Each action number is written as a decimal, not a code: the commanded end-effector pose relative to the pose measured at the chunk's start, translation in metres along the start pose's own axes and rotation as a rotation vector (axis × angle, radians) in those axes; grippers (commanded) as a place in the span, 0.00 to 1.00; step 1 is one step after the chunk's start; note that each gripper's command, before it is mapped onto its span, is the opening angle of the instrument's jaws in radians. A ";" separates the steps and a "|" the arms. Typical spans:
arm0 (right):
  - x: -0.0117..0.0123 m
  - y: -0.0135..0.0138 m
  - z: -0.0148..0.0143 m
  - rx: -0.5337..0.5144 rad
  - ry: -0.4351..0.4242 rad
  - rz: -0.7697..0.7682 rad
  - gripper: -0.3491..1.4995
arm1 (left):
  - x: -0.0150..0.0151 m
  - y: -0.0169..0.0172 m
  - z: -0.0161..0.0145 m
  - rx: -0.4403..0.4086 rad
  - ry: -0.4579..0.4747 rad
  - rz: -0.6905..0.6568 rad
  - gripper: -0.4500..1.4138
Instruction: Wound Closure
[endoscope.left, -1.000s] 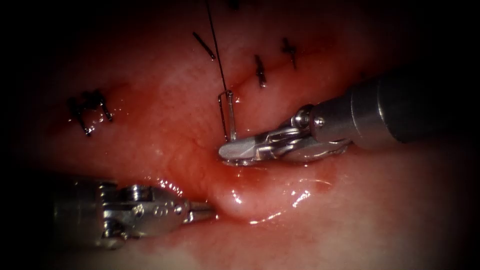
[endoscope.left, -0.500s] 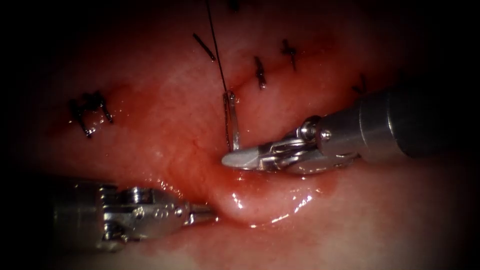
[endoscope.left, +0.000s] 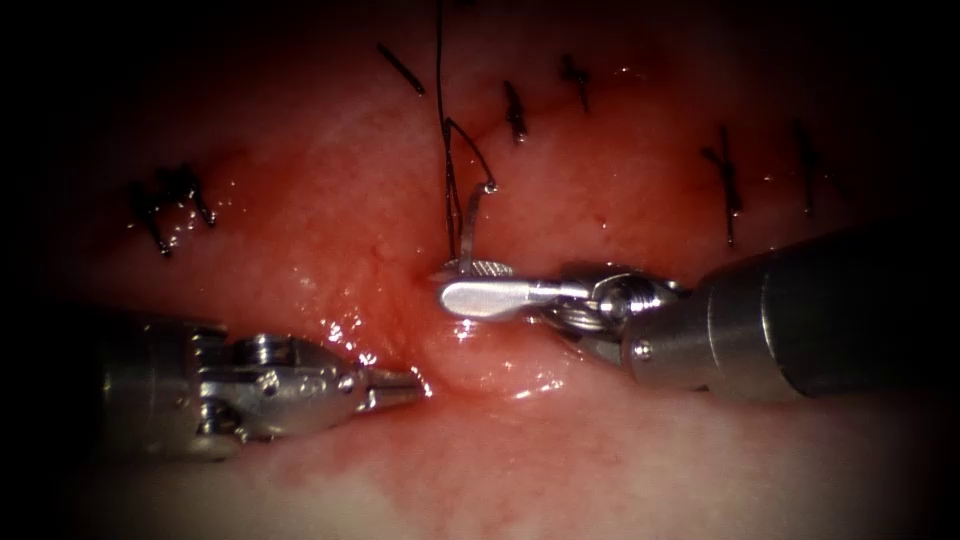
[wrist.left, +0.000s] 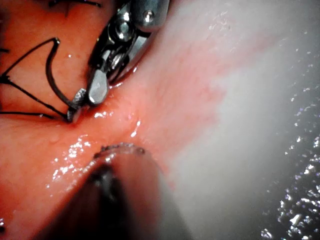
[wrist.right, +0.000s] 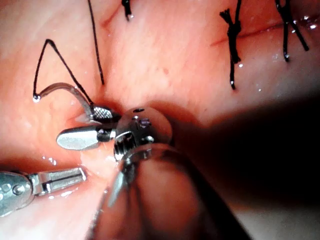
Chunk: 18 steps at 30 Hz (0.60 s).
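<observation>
Finished stitches (endoscope.left: 170, 205) are seen at the far left of the tissue (endoscope.left: 300, 200), with more knots along the cut to the right. The left tool (endoscope.left: 405, 385) lies low and nearly level, pointing right; its jaws are closed to a point against the wet fold of tissue, and whether anything is pinched between them cannot be told. No needle or thread is seen in it.

Just right of centre the needle (endoscope.left: 470, 225) stands up out of the right tool (endoscope.left: 465, 282). It is between the parted jaws near one end, its curve rising to the eye end, where the thread (endoscope.left: 440, 120) is joined and loops back up and away. Its tip is hidden at the jaws, so whether it sits in the tissue cannot be told. In the right wrist view the needle (wrist.right: 62, 90) arcs away from the jaw tips (wrist.right: 102, 113).

The needle is judged stiff, thin and slick with red fluid (endoscope.left: 480, 370); it is best held flat across the jaws, back from the point, to stop it turning. The thread is judged light and limp and easily snagged. The tissue is judged soft and easily torn.

The right tool comes in from the right, shaft nearly level, wrist bent so the jaws point left.
</observation>
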 end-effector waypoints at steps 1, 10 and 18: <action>-0.0003 0.0015 0.0003 -0.011 0.013 -0.040 0.98 | -0.0001 0.0010 0.0007 -0.004 0.000 -0.001 0.30; 0.0045 0.0014 -0.0024 -0.157 0.083 -0.363 0.99 | -0.0001 0.0010 0.0007 -0.004 -0.001 -0.001 0.30; 0.0074 -0.0008 -0.0020 -0.180 0.052 -0.761 0.93 | -0.0001 0.0010 0.0007 -0.003 -0.001 -0.002 0.30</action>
